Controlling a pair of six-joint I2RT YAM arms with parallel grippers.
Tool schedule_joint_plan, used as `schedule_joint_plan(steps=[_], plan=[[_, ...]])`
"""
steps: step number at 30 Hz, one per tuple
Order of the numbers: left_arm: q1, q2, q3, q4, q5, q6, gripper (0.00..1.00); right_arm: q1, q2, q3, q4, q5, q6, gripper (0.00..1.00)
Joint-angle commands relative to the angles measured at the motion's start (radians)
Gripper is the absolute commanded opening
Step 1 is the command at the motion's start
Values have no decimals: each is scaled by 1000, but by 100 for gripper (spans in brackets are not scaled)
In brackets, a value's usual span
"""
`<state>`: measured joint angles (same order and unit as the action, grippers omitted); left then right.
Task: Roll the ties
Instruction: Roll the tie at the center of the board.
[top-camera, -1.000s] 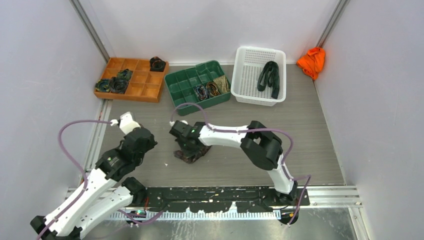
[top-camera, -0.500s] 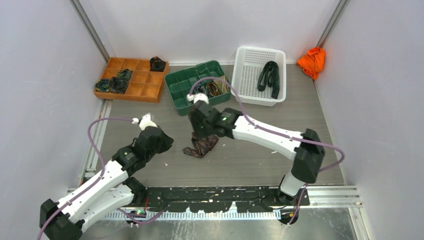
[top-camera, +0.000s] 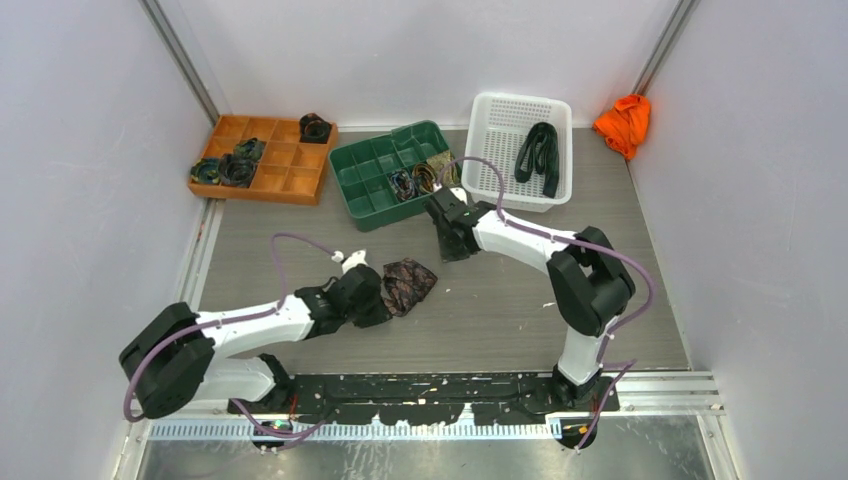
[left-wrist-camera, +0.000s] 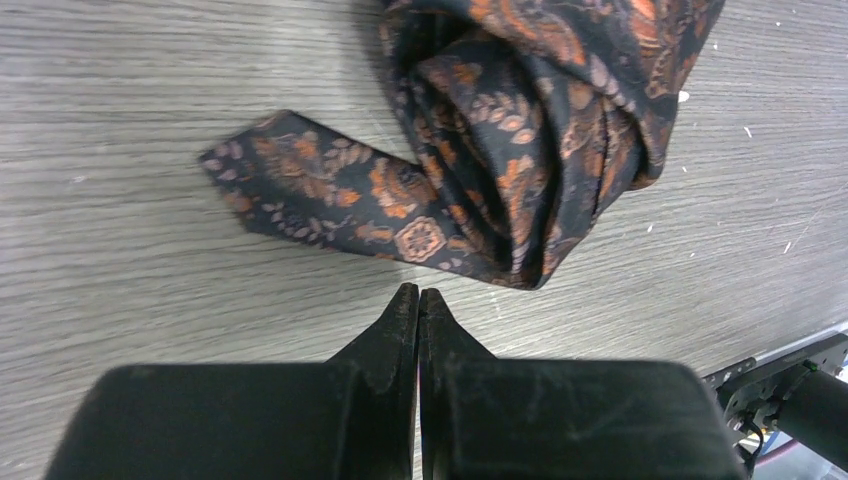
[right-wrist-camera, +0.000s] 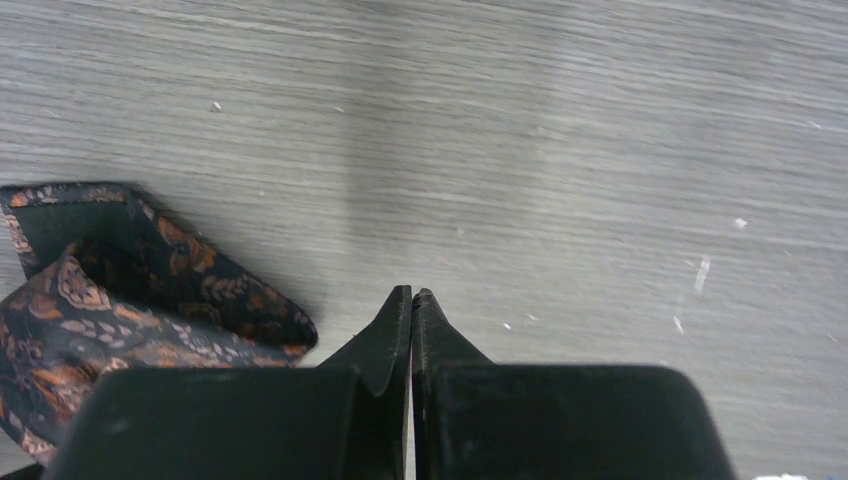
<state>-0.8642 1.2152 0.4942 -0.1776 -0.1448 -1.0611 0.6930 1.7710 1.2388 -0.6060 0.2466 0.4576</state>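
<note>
Two outstretched arms (top-camera: 250, 325), left gripper (left-wrist-camera: 418, 293) pressed together beside tie (left-wrist-camera: 520, 130), right gripper (right-wrist-camera: 410, 293) likewise.

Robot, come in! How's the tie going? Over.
Left fingers shut, empty, beside tie. Right fingers shut, empty, off it. Tie loosely bunched, tail sticking out. Nothing blocking.

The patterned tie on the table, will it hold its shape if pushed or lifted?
Probably floppy: the tie is soft fabric in a loose, uneven coil. Its free tail lies flat outside it, so lifting would likely unwind it. A push may crumple rather than roll it.
</note>
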Motion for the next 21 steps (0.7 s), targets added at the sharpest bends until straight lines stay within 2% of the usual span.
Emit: schedule_joint_plan(steps=[1,8,15,21], plan=[[-27,57,67,79,0,-6,0,7,36,13,138,-57,-14,1],[-30,138,79,55,-68,33,0,6,121,5,213,-219,-2,1],[-30,191,68,62,-113,59,0,20,38,-140,321,-388,64,1],[-30,238,66,81,-118,67,0,86,-55,-210,335,-404,125,1]])
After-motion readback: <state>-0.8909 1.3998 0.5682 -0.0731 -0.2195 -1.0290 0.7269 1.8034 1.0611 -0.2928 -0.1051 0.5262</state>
